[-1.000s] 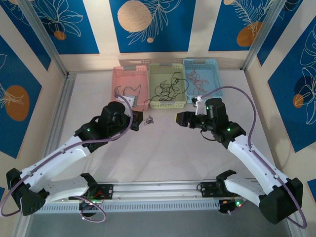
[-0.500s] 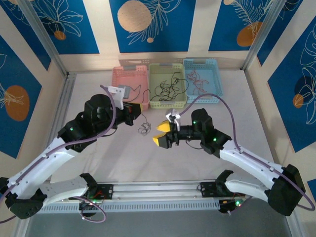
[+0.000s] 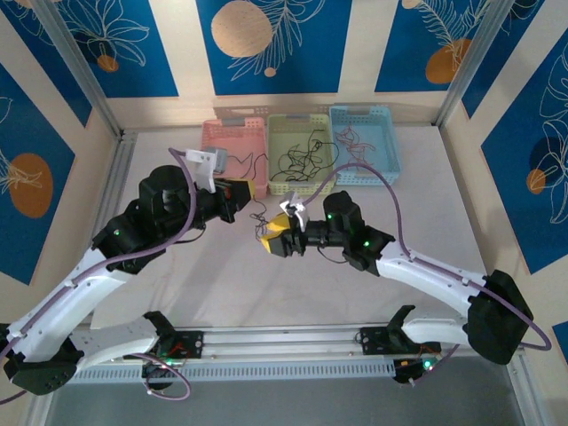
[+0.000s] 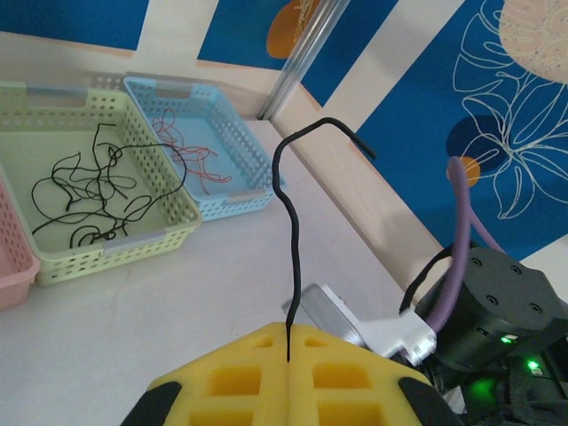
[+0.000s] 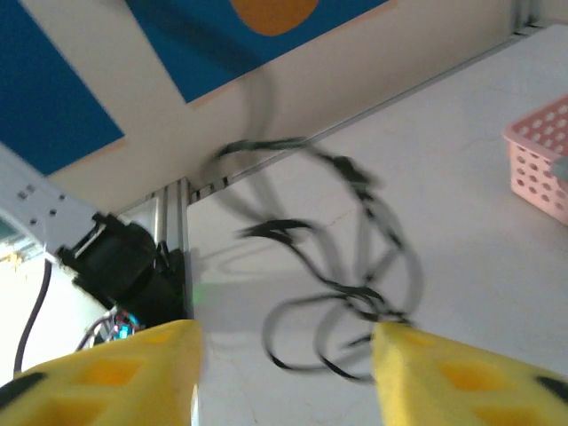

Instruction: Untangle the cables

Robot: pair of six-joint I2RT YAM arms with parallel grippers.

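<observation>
Judging from the baskets, you are partly through. Black cables [image 3: 297, 160] lie in the green basket [image 3: 300, 187] and red cables [image 3: 353, 142] in the blue basket [image 3: 390, 146]. 1 small knotted clump [image 3: 259, 227] is left, and it seems lifted off the table [image 3: 311, 284] between both arms. Your left gripper [image 4: 289, 335] has its fingers pressed together on 1 black strand [image 4: 293, 240]. Your right gripper [image 5: 284, 333] has its fingers apart around the blurred clump, and I cannot tell if they touch it. Separating and sorting these strands remains.
</observation>
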